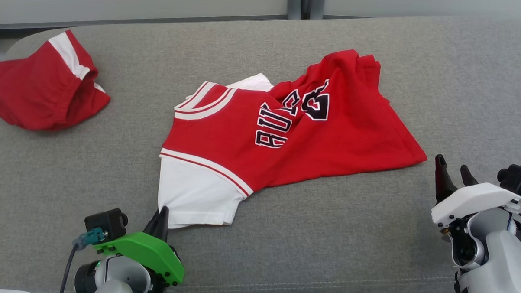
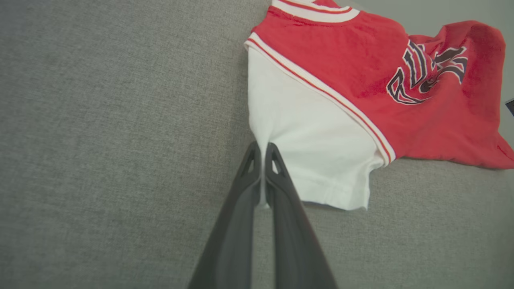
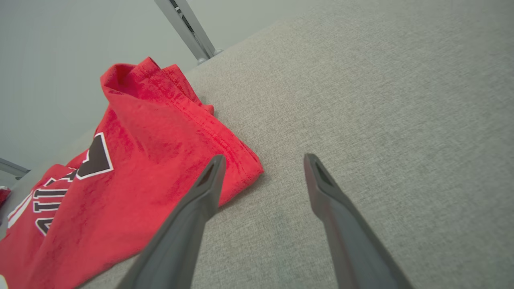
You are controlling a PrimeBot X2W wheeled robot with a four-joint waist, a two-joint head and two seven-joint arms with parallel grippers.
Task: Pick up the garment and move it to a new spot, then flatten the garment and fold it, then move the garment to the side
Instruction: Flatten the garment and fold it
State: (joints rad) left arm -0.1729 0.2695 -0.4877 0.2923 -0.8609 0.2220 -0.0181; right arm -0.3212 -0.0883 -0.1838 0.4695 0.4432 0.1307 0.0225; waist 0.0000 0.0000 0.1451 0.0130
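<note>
The garment [image 1: 287,134] is a red jersey with white sleeves and dark lettering, lying rumpled in the middle of the grey padded surface. My left gripper [image 1: 160,219] is at the near corner of its white sleeve. In the left wrist view that gripper [image 2: 263,150] is shut, with the sleeve's [image 2: 313,148] left edge pinched between the fingers. My right gripper [image 1: 452,168] stands open just right of the garment's red hem corner. In the right wrist view its left finger [image 3: 209,180] overlaps that corner of the garment [image 3: 140,160], and bare cloth surface lies between its fingers.
A second red piece with a white stripe [image 1: 41,91] lies bunched at the far left. The grey surface [image 1: 326,235] stretches wide in front and to the right. A pale wall with a metal post [image 1: 298,2] runs behind its back edge.
</note>
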